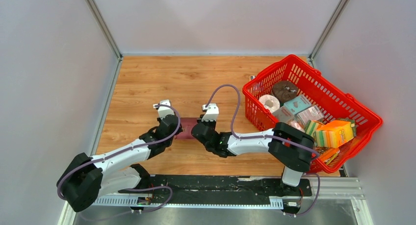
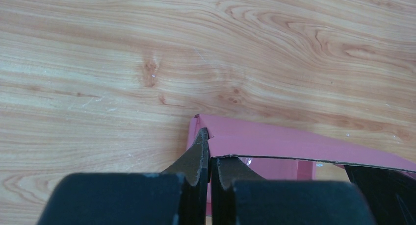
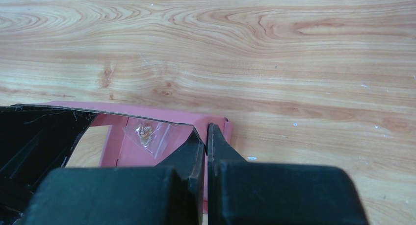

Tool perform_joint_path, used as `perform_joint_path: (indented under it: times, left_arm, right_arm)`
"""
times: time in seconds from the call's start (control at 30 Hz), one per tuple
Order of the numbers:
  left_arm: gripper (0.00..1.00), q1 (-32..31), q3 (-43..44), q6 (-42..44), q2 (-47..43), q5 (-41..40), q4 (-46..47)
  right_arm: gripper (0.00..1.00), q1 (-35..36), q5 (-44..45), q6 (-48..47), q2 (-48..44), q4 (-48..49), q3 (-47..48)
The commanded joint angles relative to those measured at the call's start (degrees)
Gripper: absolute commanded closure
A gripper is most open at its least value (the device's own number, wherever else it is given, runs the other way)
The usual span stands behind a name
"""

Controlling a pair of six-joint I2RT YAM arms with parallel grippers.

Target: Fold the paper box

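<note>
Standing half-open | paper box (image 2: 274,139) | pink, thin walls raised, hollow inside

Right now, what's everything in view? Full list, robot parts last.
pink paper box: 1, pink, table middle, between both grippers
small clear plastic bag: 1, clear, inside the box
red plastic mesh basket: 1, red, table's far right
white paper roll: 1, white, in basket
dark brown round item: 1, brown, in basket
teal carton: 1, teal, in basket
orange carton: 1, orange, in basket
other packs: count unclear, mixed colours, in basket
wooden table: 1, light woodgrain, under everything
left gripper: 1, black, shut on box's left end
right gripper: 1, black, shut on box's right end
</note>
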Motion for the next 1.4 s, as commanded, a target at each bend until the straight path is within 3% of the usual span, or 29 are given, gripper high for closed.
perform_joint_path:
  times: [0.0,0.27,0.6,0.67,0.8,0.9,0.97,1.07,1.17,1.23,1.37]
  left_arm:
    - [1.00,-0.6,-3.4,-0.9,-1.8,-0.1,0.2]
    - [1.00,-1.1,-9.5,0.2,-5.0,1.1,5.5]
    - [1.00,-1.2,-13.6,0.6,-6.7,1.3,7.8]
    - [1.00,-1.3,-13.8,0.6,-6.9,1.3,7.3]
    - [1.00,-1.6,-13.4,0.9,-8.3,0.2,5.6]
    - [1.00,-1.7,-13.4,0.8,-9.2,-0.3,4.8]
    - [1.00,-1.9,-13.6,0.6,-9.7,-0.3,4.3]
    - [1.00,-2.3,-13.8,0.3,-10.6,-0.6,4.0]
    - [1.00,-2.4,-13.9,0.4,-10.7,-0.7,4.4]
    - [1.00,-2.5,-13.5,0.6,-10.4,-0.4,4.3]
    - [1.00,-2.7,-13.0,0.8,-10.0,-0.2,4.0]
  right_arm:
    - [0.99,1.2,6.5,4.2,2.0,-0.7,-2.1]
    - [0.98,2.9,7.7,7.2,3.6,-0.4,-4.1]
    - [0.89,5.2,8.7,9.0,3.0,-3.3,-6.6]
    - [0.83,5.4,8.7,7.5,0.9,-5.1,-7.2]
    - [0.54,6.1,8.4,7.0,-4.5,-17.1,-6.6]
    - [0.43,6.9,5.2,5.0,-10.8,-22.6,-10.0]
    - [0.37,7.2,-0.3,2.3,-16.9,-22.2,-13.0]
    - [0.12,7.0,-11.6,-4.1,-24.5,-18.4,-18.4]
    - [0.04,5.4,-24.8,-11.6,-27.4,-17.3,-18.3]
    - [0.03,2.3,-30.9,-14.5,-26.7,-19.2,-12.7]
    - [0.02,-3.9,-35.4,-7.7,-24.7,-31.2,-1.8]
